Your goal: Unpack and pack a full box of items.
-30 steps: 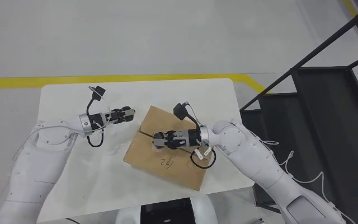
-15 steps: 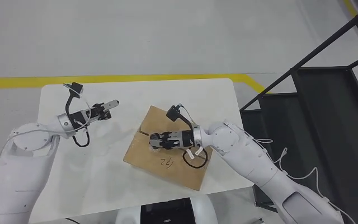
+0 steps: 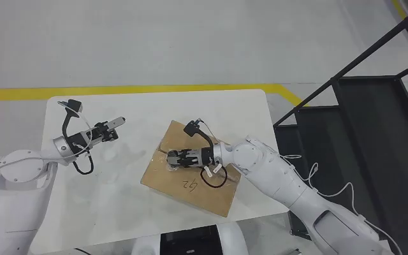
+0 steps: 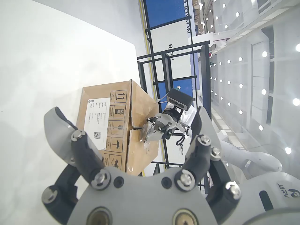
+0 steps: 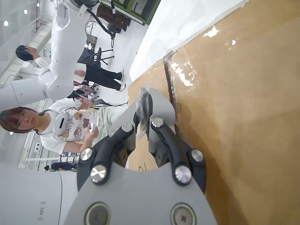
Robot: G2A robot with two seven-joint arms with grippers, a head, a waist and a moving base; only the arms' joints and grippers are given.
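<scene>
A brown cardboard box lies closed in the middle of the white table, turned at an angle, with clear tape along its top seam. My right gripper rests over the box top near the seam's left end. It is shut on a crumpled strip of clear tape, close above the box top. My left gripper hangs open and holds nothing over the table's left part, well apart from the box. From the left wrist, the box and the right gripper show beyond the left gripper.
A black metal rack stands just past the table's right edge. A yellow floor line runs behind the table. Bare tabletop lies left of and in front of the box.
My left gripper has drawn back leftward from beside the box and opened. The right gripper has slid a little left along the box top.
</scene>
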